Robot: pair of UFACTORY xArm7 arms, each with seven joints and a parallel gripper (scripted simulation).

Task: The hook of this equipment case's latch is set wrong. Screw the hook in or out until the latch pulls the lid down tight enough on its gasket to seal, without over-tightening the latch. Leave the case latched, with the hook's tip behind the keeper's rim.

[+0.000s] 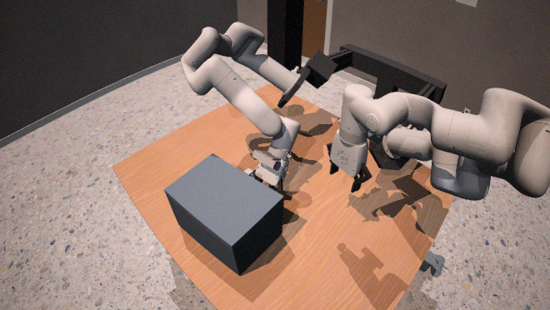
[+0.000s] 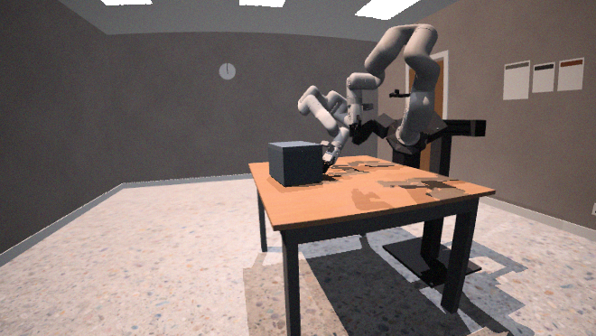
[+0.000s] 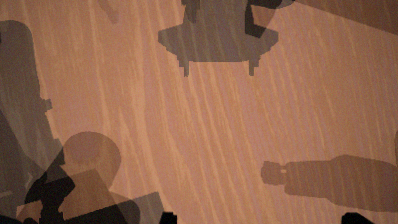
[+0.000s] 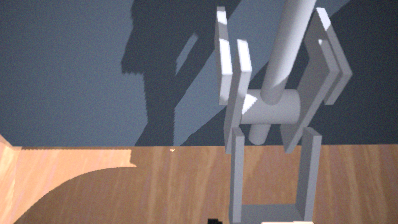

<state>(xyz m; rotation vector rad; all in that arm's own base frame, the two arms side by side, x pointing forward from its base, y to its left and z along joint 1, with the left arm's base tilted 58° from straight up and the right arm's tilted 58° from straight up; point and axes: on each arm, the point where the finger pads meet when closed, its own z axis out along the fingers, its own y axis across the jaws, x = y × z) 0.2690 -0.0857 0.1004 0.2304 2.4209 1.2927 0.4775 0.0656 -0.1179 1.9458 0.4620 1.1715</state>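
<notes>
The grey equipment case stands closed on the table. On its face toward the arms is the latch; a small part shows beside the case. In the right wrist view the hook's rod runs through a cross barrel between side plates, and the lever frame stands out from the case face. The hook's tip and the keeper are out of view. My right gripper is partly open and empty, close to the latch. My left gripper is wide open and empty, above the table.
The wooden table bears the case toward one side. The left arm hangs away from the case, beside the right arm. The black arm stand is behind the table. Arm shadows fall across the table and the case face.
</notes>
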